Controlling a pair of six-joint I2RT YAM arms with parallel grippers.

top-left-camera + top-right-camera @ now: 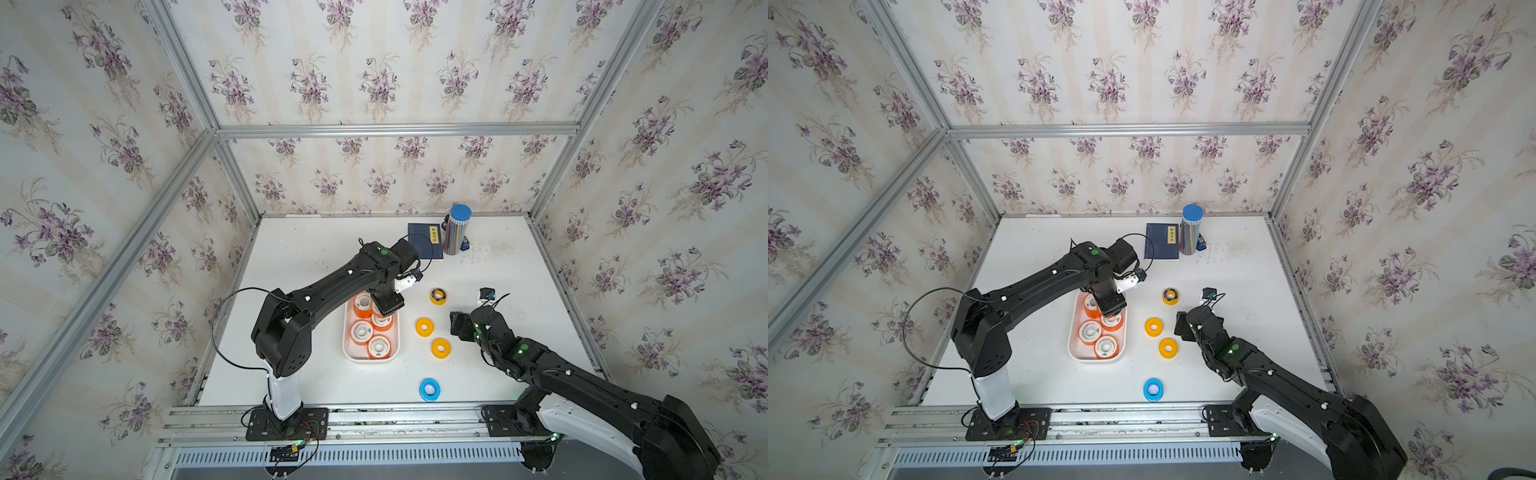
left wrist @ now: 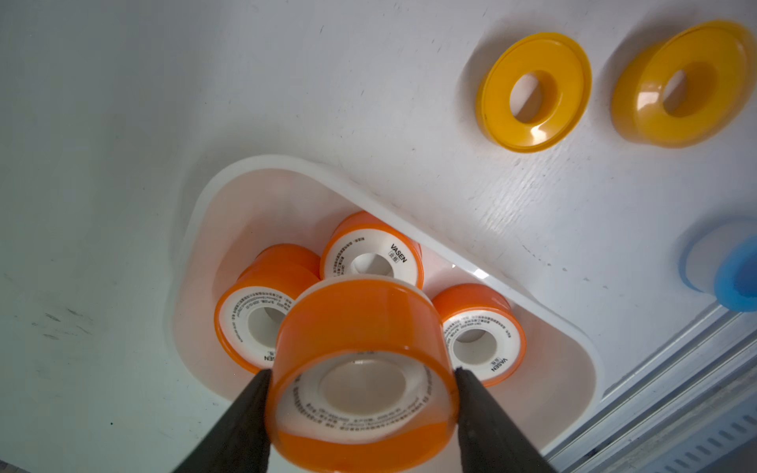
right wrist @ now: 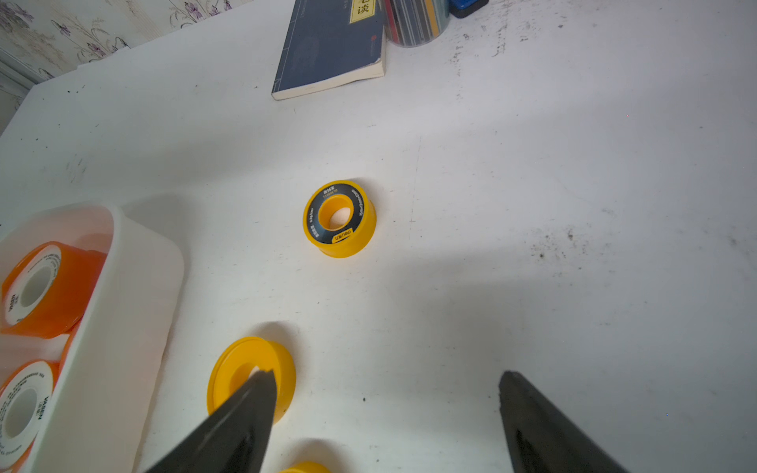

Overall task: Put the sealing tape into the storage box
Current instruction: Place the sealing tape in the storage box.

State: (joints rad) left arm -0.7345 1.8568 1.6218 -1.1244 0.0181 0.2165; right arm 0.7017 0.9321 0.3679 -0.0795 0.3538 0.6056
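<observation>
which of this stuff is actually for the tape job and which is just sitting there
Job: storage box; orange spools inside it; orange spool in the left gripper; two plain yellow spools; black-labelled yellow spool; blue spool.
Lying about: dark blue book; blue-capped cylinder.

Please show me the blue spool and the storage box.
blue spool (image 1: 422,390): in a top view, on its blue ring.
storage box (image 2: 286,161): left wrist view, on its rim.

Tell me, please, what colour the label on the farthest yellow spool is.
The label is black with yellow print, clearest in the right wrist view.
</observation>
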